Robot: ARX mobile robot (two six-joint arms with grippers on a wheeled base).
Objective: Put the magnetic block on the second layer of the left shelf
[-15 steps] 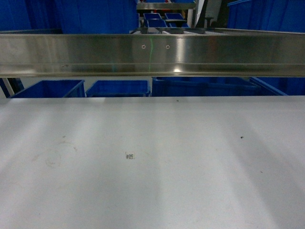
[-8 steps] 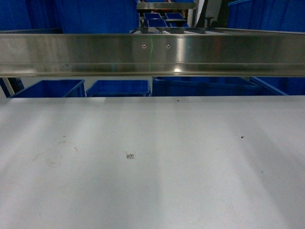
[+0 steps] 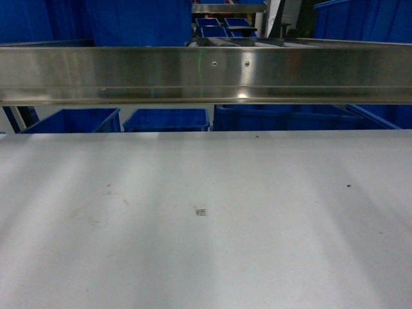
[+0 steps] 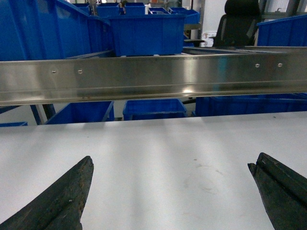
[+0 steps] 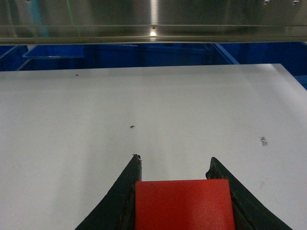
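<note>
**Red block clamped in the right gripper above the white table**

While the head view shows only the white table (image 3: pixel 206 257) filling the lower part of the frame and a steel beam (image 3: pixel 206 74) crossing the upper part, the right wrist view puts the magnetic block (image 5: pixel 184 203) at bottom centre. The right gripper (image 5: pixel 184 191) holds it narrow, one dark finger (image 5: pixel 125 191) pressed to each side of the red cube, above the bare tabletop. A few dark specks mark the surface ahead of it.

At the bottom corners of the left wrist view, the left gripper (image 4: pixel 172 191) stands wide, its two dark fingers (image 4: pixel 62 196) far apart with nothing between them but white table.

Blue crates (image 4: pixel 148 33) sit behind and under the beam, along the top and middle of that frame, and a black chair (image 4: pixel 237 21) shows at upper right. A small square printed mark (image 3: pixel 200 211) lies near the centre of the head view. I cannot tell which crate belongs to the left shelf's second layer.
</note>
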